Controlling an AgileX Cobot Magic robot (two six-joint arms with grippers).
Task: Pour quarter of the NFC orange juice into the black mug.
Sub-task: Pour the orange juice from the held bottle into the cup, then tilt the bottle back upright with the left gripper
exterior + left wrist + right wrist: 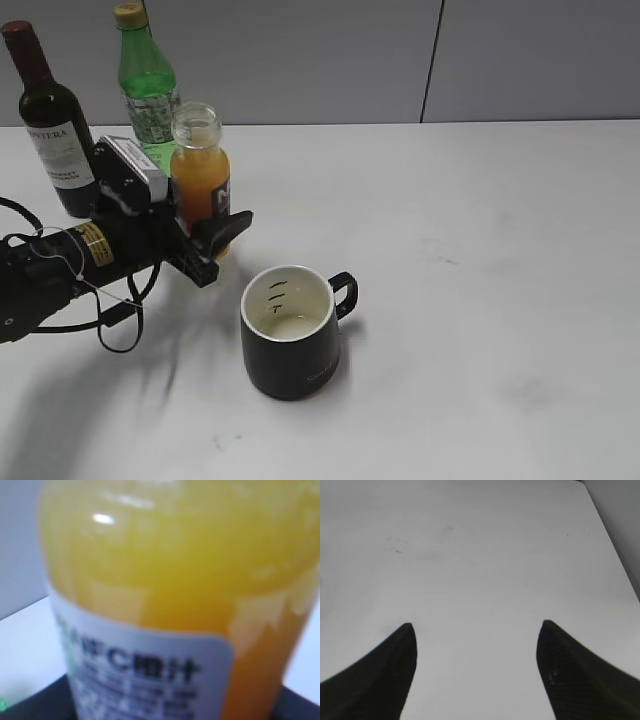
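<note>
The NFC orange juice [198, 172] stands upright and uncapped on the white table at the left, with orange liquid up to its shoulder. My left gripper [207, 228] is closed around its lower body, one black finger showing in front. In the left wrist view the bottle [175, 575] fills the frame, with dark finger edges at both bottom corners against it. The black mug [290, 345] stands in front of and to the right of the bottle, handle to the right, with a pale pool at the bottom of its cream inside. My right gripper [477, 625] is open over bare table.
A dark wine bottle [52, 130] and a taller green bottle [148, 90] stand just behind the juice and my left arm. The white table [480, 250] stretches to the right of the mug. A grey wall runs along the back.
</note>
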